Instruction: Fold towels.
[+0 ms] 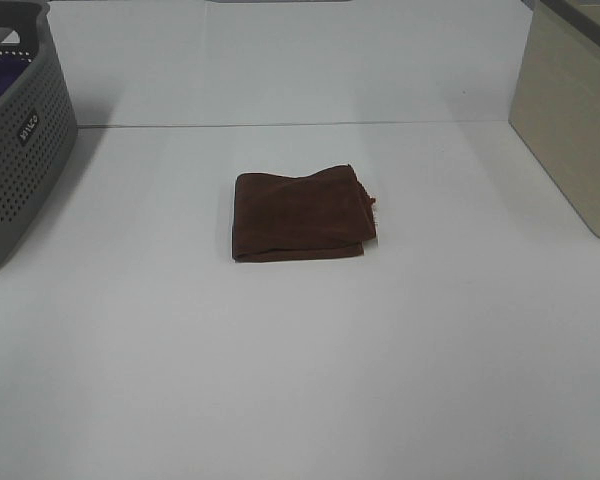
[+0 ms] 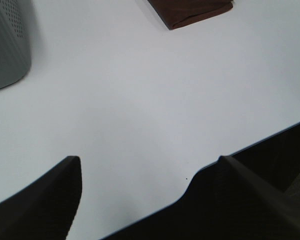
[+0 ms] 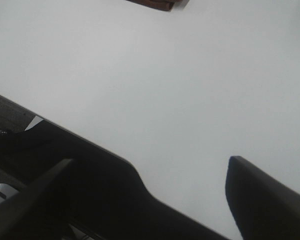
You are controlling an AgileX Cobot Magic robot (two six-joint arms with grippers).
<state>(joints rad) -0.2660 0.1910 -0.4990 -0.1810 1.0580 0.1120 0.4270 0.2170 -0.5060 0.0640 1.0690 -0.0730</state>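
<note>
Both grippers [image 2: 150,200] [image 3: 150,195] sit parted and empty near me; towel [image 1: 300,215] appears fully folded, probably nothing left.

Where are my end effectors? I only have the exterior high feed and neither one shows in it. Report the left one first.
Observer: The left end effector is open and empty, over bare table near one table edge.
Operator: Now give me the right one.
Observer: The right end effector is also open and holds nothing. Only a corner of the towel shows in its view, well away from it.
Operator: Tell me what is around the left one.
Observer: The grey basket stands off to one side and the towel lies farther ahead. It touches neither.
</note>
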